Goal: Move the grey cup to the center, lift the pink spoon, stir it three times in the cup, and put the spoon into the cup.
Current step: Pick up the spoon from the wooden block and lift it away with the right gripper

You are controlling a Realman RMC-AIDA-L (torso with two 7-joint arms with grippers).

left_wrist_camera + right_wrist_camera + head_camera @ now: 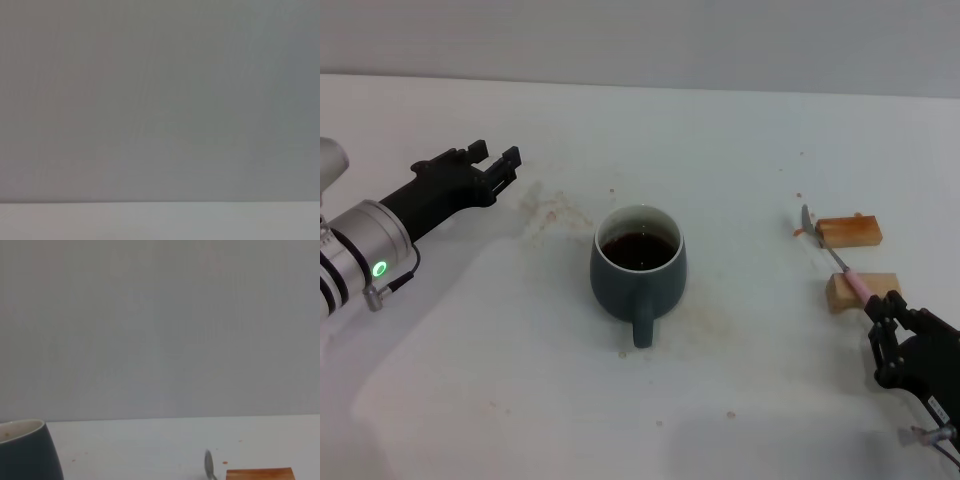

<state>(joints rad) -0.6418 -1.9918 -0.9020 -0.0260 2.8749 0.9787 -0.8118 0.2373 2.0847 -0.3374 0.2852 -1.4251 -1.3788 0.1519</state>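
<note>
The grey cup stands at the table's middle with dark liquid inside and its handle toward me; its rim also shows in the right wrist view. The pink spoon lies across the nearer of two tan wooden blocks at the right, metal bowl at the far end and pink handle toward me. My right gripper is nearly closed on the handle near its end, holding it. My left gripper hovers open and empty, off to the left of the cup and farther back.
Only the near wooden block carries the spoon; the far block shows in the right wrist view too. Faint brown stains mark the white table left of the cup. A grey wall runs behind.
</note>
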